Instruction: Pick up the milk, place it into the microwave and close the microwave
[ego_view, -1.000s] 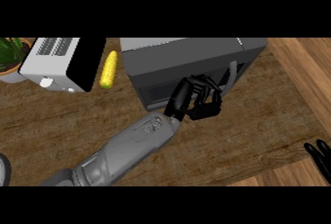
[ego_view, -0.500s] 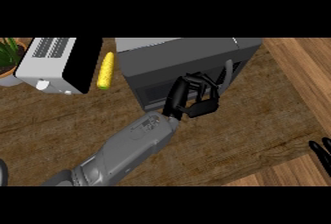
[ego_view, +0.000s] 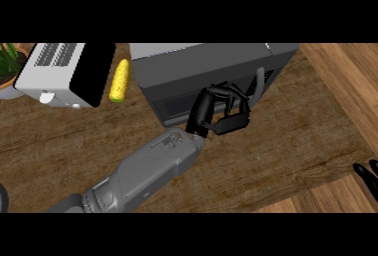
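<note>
The dark grey microwave (ego_view: 207, 65) stands at the top middle of the counter, its door (ego_view: 173, 102) facing me and looking closed. My left hand (ego_view: 220, 109) is against the door's right part, just left of the upright handle (ego_view: 259, 80), with its fingers curled and nothing visible in them. No milk shows anywhere in the head view. Only the fingers of my right hand (ego_view: 367, 176) show, straight and resting at the lower right edge.
A white toaster (ego_view: 63, 75) sits at the upper left with a yellow corn cob (ego_view: 119, 80) lying between it and the microwave. A green plant (ego_view: 9, 62) is at the far left edge. A lighter wooden strip (ego_view: 347, 90) runs along the counter's right side.
Almost nothing: my left hand stays pressed at the microwave door, nudged slightly toward it. The right hand's fingers have drifted a little toward the right edge.
</note>
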